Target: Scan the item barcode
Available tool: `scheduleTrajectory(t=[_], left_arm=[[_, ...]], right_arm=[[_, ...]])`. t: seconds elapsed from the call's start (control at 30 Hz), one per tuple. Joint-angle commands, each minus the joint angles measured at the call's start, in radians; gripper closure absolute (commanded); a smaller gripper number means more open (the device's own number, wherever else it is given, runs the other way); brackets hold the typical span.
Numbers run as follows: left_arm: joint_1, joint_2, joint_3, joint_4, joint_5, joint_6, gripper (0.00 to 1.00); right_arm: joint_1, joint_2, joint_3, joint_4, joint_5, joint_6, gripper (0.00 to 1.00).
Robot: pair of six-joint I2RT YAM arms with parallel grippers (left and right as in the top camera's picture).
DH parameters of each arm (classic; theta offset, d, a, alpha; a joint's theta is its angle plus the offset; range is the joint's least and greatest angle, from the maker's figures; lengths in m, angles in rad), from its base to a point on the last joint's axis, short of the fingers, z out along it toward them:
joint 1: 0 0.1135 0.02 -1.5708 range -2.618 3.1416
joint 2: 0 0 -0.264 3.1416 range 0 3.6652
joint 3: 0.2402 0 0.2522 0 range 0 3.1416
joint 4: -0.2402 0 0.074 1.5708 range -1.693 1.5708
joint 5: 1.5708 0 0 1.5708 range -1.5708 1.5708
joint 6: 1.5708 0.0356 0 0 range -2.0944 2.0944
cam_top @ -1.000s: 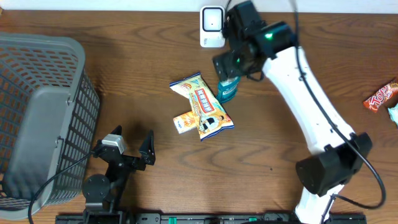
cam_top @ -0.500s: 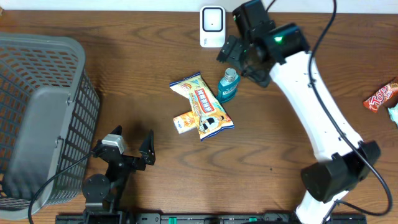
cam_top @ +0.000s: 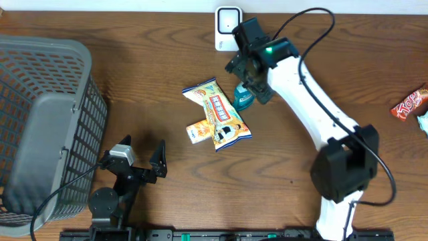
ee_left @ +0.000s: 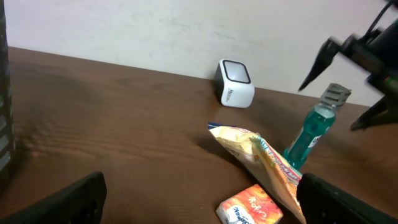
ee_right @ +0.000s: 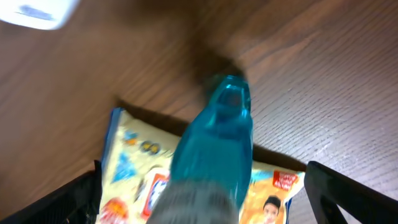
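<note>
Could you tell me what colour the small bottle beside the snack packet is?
The small plastic bottle is translucent teal-blue, clearest in the right wrist view.

Teal bottle upright, near white scanner

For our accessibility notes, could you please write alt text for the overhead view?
The right pincer, open, hangs over a teal bottle near a white scanner. A yellow snack packet and small orange box lie beside the bottle; a grey basket sits left.
</note>
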Motion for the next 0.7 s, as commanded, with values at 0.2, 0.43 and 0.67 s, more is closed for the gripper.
scheduleTrajectory(t=[0.2,0.43,0.67], left_arm=[[-0.004,-0.005,-0.018,-0.031,0.005,-0.002,0.02],[-0.004,-0.005,-0.018,-0.031,0.004,-0.002,0.02],[-0.004,-0.005,-0.018,-0.031,0.004,-0.002,0.02]], right_arm=[[0.003,0.093,-0.003,-0.002,0.000,-0.030,0.29],[-0.003,0.047,-0.003,-0.001,-0.001,-0.439,0.59],[-0.055,-0.020,-0.003,-0.032,-0.030,-1.012,0.69]])
